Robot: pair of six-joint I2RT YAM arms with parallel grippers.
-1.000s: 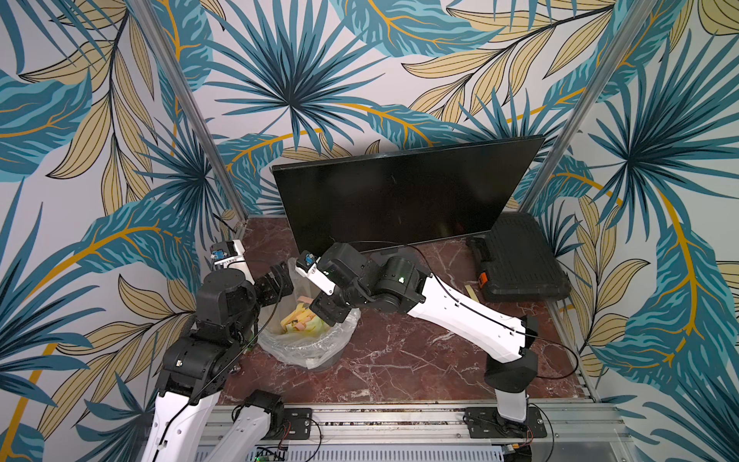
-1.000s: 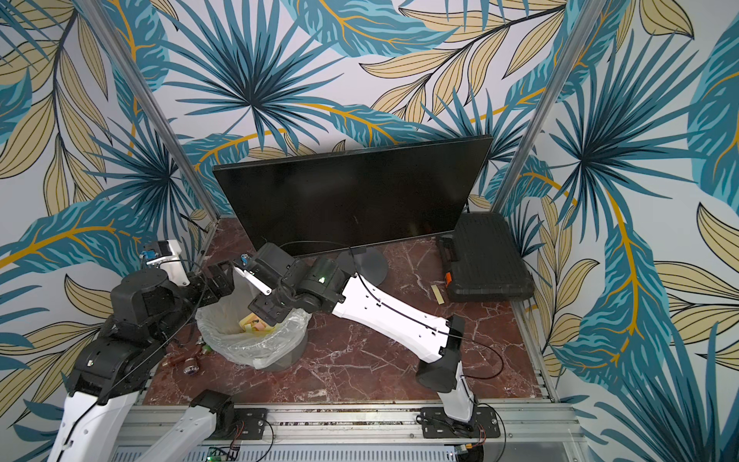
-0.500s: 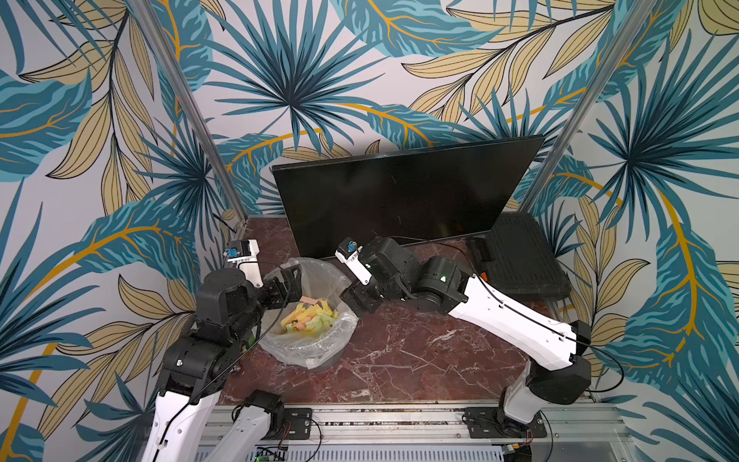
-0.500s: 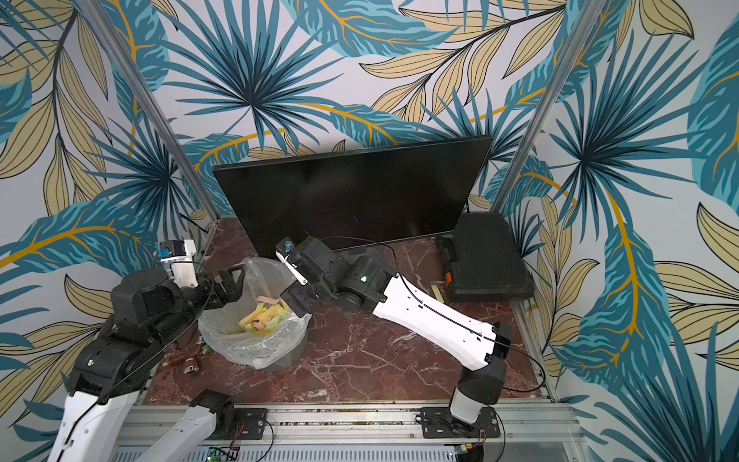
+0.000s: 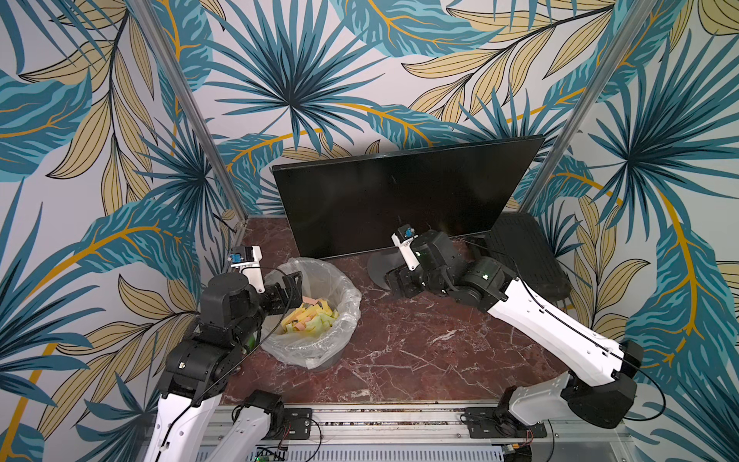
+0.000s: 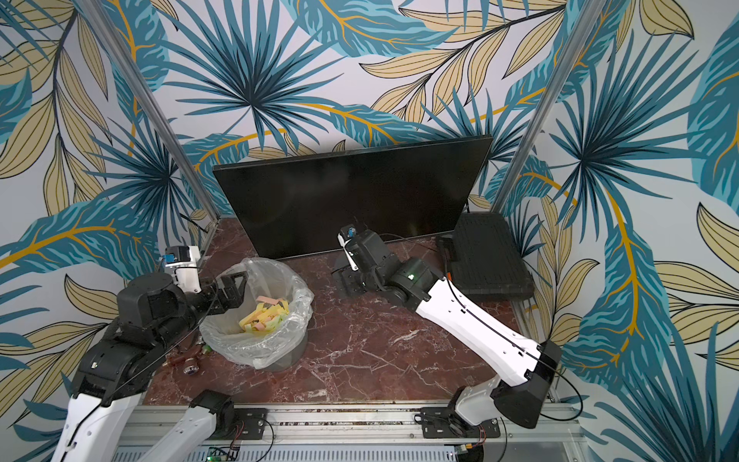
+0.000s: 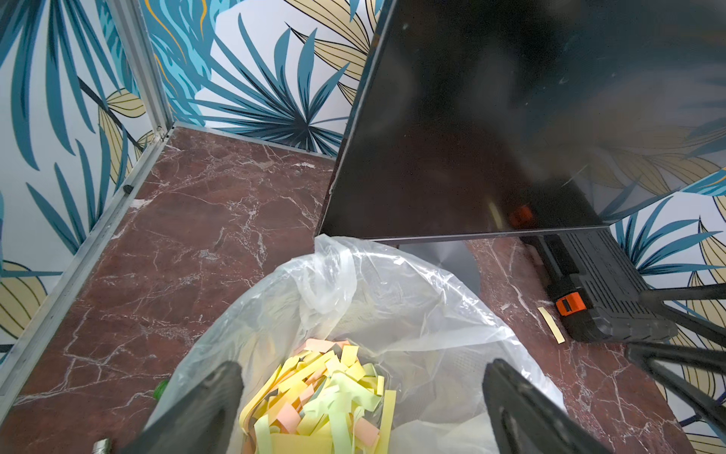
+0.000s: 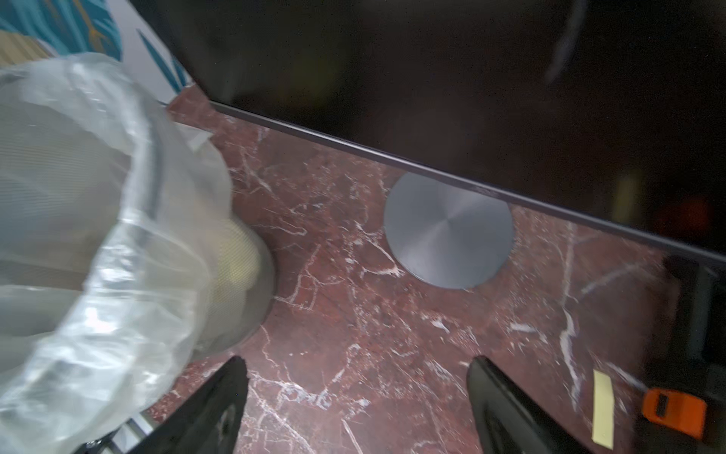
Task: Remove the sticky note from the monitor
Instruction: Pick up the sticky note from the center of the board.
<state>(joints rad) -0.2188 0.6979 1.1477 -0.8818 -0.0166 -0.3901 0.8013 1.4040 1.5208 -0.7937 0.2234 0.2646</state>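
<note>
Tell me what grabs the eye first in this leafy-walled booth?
The wide black monitor stands at the back of the red marble table. In front of it, by the left arm, a plastic-lined bin holds pastel paper strips, the open left gripper above it.

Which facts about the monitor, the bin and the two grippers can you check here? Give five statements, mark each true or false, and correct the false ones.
1. No sticky note shows on the monitor in both top views. True.
2. The left gripper is shut on a note. False: its jaws stand open and empty, at the rim of the bin.
3. The bin holds coloured paper strips. True.
4. The right gripper hangs over the bin. False: it is open, low over the table near the monitor's round stand base.
5. A yellow strip lies on the table beside the black case. True.
</note>
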